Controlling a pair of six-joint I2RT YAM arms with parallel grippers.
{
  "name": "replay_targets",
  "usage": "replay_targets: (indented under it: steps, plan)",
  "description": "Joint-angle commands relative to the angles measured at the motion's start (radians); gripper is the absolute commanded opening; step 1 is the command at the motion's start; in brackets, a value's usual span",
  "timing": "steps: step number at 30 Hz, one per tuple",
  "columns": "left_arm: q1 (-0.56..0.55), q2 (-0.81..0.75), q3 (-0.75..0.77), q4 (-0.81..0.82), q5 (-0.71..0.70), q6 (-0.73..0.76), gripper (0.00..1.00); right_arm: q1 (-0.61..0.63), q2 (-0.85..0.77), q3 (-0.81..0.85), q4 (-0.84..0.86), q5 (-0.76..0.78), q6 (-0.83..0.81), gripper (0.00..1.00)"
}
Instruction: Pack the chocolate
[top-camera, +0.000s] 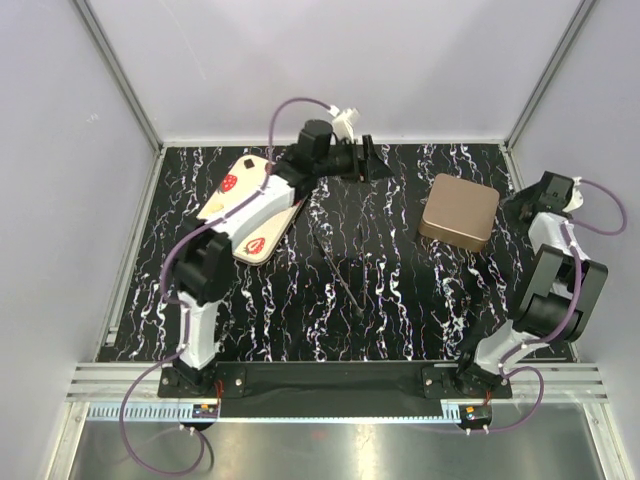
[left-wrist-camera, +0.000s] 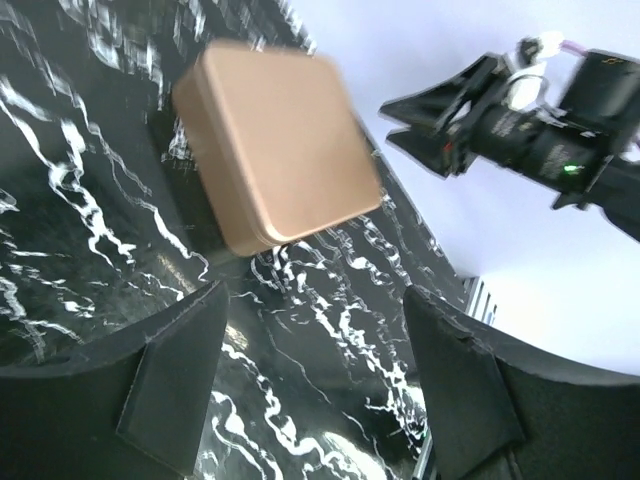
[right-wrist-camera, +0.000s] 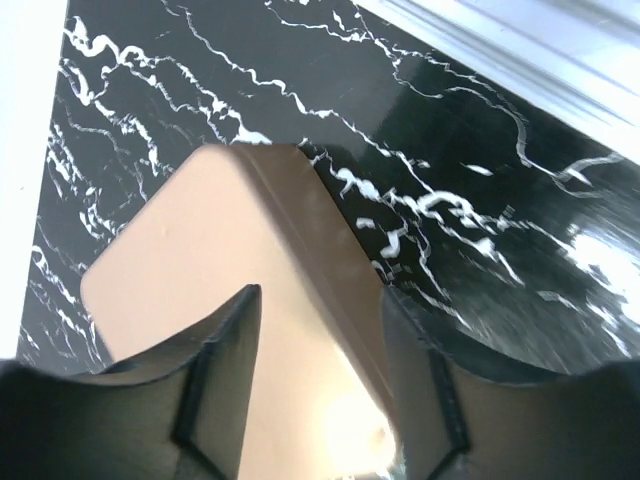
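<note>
No chocolate shows in any view. A closed square rose-gold box (top-camera: 459, 212) lies flat on the black marbled table (top-camera: 400, 300) at the back right. My right gripper (top-camera: 512, 204) is at the box's right edge. In the right wrist view it (right-wrist-camera: 320, 335) stands open astride the box (right-wrist-camera: 190, 270) rim, with one finger (right-wrist-camera: 225, 380) over the top and the other beside the side wall. My left gripper (top-camera: 368, 160) hovers at the back middle, left of the box. In the left wrist view it (left-wrist-camera: 315, 335) is open and empty, facing the box (left-wrist-camera: 275, 150).
A flat cream lid printed with strawberries (top-camera: 235, 205) lies at the back left, partly under my left arm. White walls close in the table on three sides. A metal rail (top-camera: 330, 382) runs along the near edge by the arm bases.
</note>
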Motion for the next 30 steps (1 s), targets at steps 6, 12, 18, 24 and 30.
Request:
replay_targets:
  steps: [6, 12, 18, 24, 30]
  plan:
    - [0.008, -0.391, -0.216, -0.154, -0.219, 0.138, 0.77, 0.178, -0.284, 0.042, -0.221, -0.026, -0.175, 0.87]
    - [0.008, -0.638, -0.378, -0.243, -0.323, 0.197, 0.99, 0.356, -0.520, 0.033, -0.304, -0.202, -0.184, 1.00]
    - [0.008, -0.949, -0.605, -0.202, -0.321, 0.191, 0.99, 0.379, -0.701, 0.056, -0.436, -0.364, -0.203, 1.00]
    - [0.008, -1.175, -0.757, -0.220, -0.302, 0.199, 0.99, 0.379, -0.845, 0.008, -0.492, -0.427, -0.232, 1.00]
    - [0.008, -1.278, -0.786, -0.284, -0.367, 0.204, 0.99, 0.379, -0.936, -0.050, -0.432, -0.500, -0.209, 1.00]
